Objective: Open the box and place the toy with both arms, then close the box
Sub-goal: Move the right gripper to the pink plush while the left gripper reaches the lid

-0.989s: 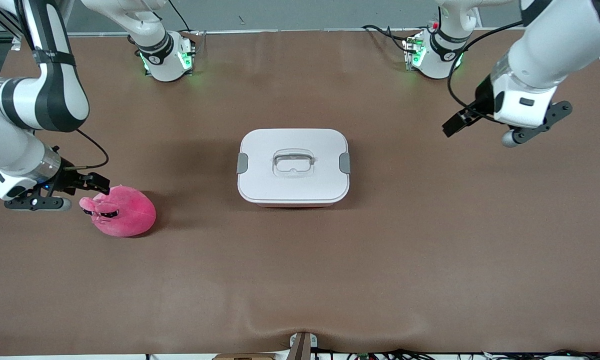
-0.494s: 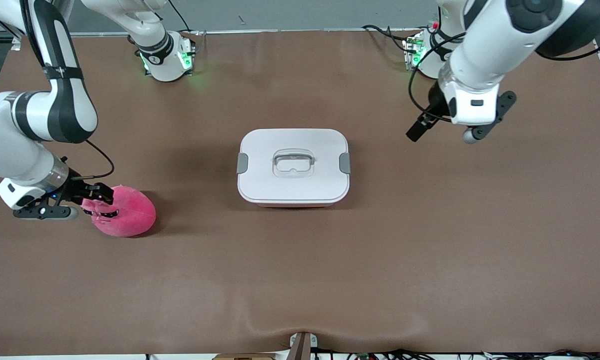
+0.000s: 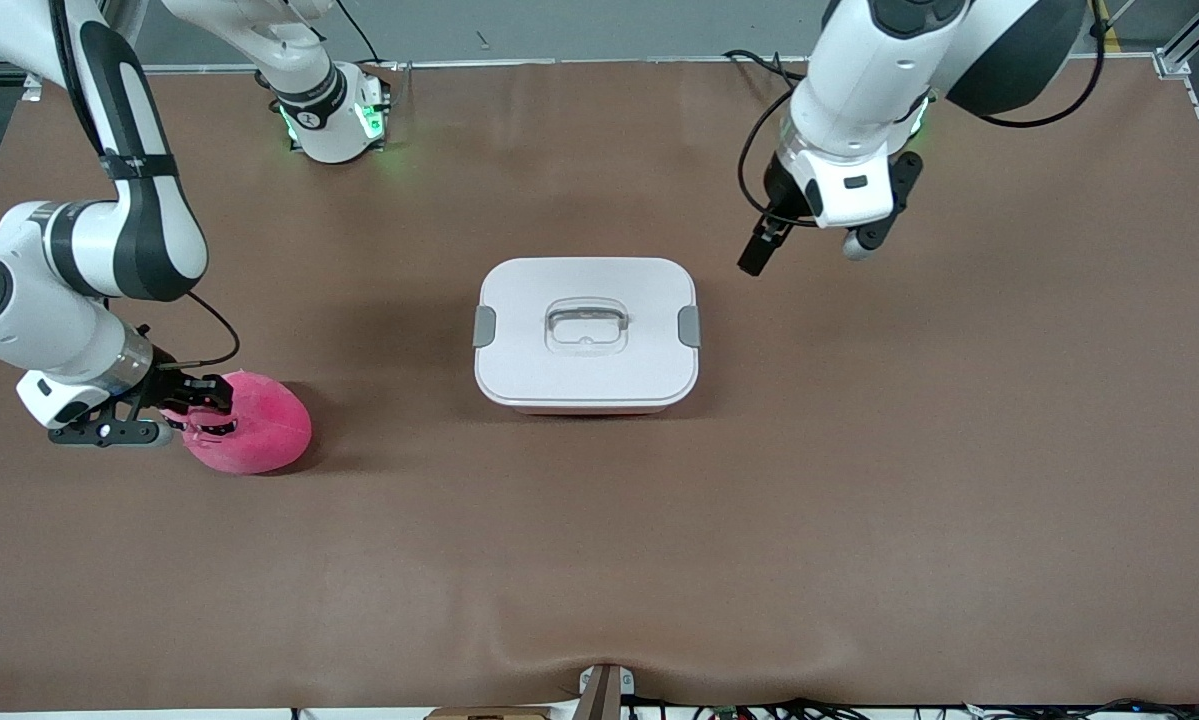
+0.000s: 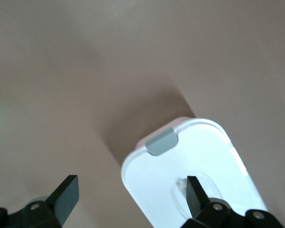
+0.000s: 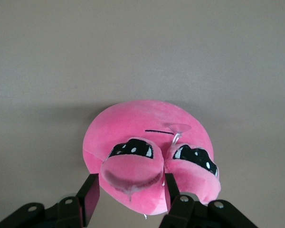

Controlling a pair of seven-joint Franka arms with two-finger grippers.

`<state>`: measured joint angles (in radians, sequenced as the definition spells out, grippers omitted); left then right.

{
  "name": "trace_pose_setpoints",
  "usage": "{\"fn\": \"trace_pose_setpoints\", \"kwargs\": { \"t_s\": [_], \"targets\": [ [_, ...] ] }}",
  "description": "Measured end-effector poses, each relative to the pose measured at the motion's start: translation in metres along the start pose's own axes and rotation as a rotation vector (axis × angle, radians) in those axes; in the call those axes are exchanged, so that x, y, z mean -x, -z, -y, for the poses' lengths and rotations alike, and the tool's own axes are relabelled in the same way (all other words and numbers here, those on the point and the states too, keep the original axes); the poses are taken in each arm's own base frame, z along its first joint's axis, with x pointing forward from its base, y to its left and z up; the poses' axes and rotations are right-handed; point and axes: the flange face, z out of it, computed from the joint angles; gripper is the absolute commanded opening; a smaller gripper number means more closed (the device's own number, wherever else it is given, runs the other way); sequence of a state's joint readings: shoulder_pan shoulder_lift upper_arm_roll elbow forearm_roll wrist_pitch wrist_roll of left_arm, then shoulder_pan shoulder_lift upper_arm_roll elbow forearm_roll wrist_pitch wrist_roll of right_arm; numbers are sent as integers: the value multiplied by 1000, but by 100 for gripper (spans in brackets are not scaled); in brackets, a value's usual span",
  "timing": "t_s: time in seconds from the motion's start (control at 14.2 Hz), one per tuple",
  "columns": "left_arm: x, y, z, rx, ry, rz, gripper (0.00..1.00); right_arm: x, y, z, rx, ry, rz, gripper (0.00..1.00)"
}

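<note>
Right gripper [image 5: 128,199]: fingers part-closed astride the snout of the toy [image 3: 247,436], which lies at the right arm's end of the table. Risk: soft snout slips free on lifting.

Left gripper [image 4: 130,199]: wide open, empty, above the table just beside the box [image 3: 586,333] at table centre, lid on. Risk: misses the grey latch [image 4: 162,141].

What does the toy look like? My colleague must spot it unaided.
On the brown table, toward the right arm's end, lies a round bright pink plush toy. The right gripper straddles its snout. Unlike the white-lidded plastic box mid-table, it is soft, with sleepy black eyes.
</note>
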<state>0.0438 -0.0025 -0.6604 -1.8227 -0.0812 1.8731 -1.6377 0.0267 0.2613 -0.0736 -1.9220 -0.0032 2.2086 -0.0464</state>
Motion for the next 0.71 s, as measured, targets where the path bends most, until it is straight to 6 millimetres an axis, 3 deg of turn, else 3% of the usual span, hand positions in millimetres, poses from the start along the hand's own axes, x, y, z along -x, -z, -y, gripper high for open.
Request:
{"fn": "trace_pose_setpoints", "kwargs": {
  "t_s": [0.07,0.28,0.35,0.56,0.64,0.71],
  "targets": [
    [9,-3,-2,8,41,7,100,0,0,0,0,0,0,44],
    [39,-18,-6,17,146,25,100,0,0,2,0,3,-1,44],
    [49,-24,-8,21,171,18,100,0,0,2,-1,4,-1,38],
    [76,-47,-14,36,237,8,100,-2,2,2,0,6,-11,7],
    [84,-55,-16,44,270,3,100,-2,3,2,0,6,-15,0],
    [94,-62,-18,53,308,-2,100,-3,3,2,0,7,-17,0]
  ]
}}
